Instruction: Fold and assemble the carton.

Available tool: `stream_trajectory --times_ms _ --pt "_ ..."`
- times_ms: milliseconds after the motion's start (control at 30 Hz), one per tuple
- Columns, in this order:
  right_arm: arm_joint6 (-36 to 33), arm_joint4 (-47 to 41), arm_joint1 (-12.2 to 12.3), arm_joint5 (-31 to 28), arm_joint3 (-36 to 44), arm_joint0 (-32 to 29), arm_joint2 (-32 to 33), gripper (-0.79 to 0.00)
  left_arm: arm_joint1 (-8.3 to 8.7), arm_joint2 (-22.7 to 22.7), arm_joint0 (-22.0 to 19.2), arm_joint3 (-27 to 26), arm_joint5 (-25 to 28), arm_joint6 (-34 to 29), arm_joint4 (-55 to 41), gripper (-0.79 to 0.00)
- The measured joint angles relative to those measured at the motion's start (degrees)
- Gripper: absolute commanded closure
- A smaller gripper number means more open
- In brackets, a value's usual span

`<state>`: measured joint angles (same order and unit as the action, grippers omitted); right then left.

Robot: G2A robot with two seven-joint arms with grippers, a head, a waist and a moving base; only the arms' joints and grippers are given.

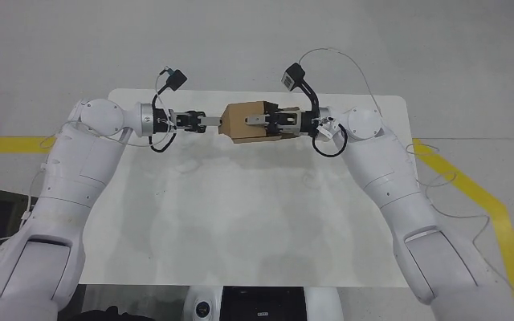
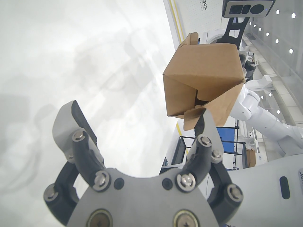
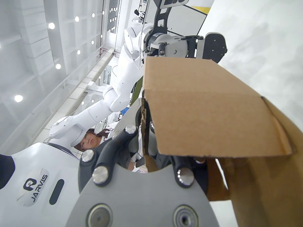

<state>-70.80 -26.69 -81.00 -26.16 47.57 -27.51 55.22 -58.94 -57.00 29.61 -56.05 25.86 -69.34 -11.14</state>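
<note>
The left gripper (image 2: 139, 109) stands with its fingers spread wide. One fingertip (image 2: 209, 125) touches a small flap (image 2: 189, 119) at the nearest corner of the brown carton (image 2: 203, 72), and the other finger is in open air. Opposite, the right gripper (image 1: 259, 120) is clamped on a carton wall, with one finger (image 3: 130, 116) outside the cardboard and its partner hidden behind it. The left wrist view shows the folded end and a dark gap under its flaps. The right wrist view shows a plain side panel and an open flap (image 3: 260, 178) beside the gripper. From above, the carton is held between the two grippers over the far part of the white table (image 1: 257, 233), with bare tabletop on the near side of the fingers.
</note>
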Motion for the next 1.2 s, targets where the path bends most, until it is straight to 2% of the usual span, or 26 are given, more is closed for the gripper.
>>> stream_trajectory --times_ms 733,1200 --pt "-2.8 -7.8 -1.5 -2.9 -1.5 -0.2 -0.6 0.0 -0.02 -0.7 1.6 -3.0 1.6 0.3 -3.4 -0.785" --pt "-3.7 -9.7 -2.1 -3.7 -2.8 0.0 -0.5 0.0 -0.3 -0.4 2.7 -4.4 1.8 1.8 -4.5 -0.785"
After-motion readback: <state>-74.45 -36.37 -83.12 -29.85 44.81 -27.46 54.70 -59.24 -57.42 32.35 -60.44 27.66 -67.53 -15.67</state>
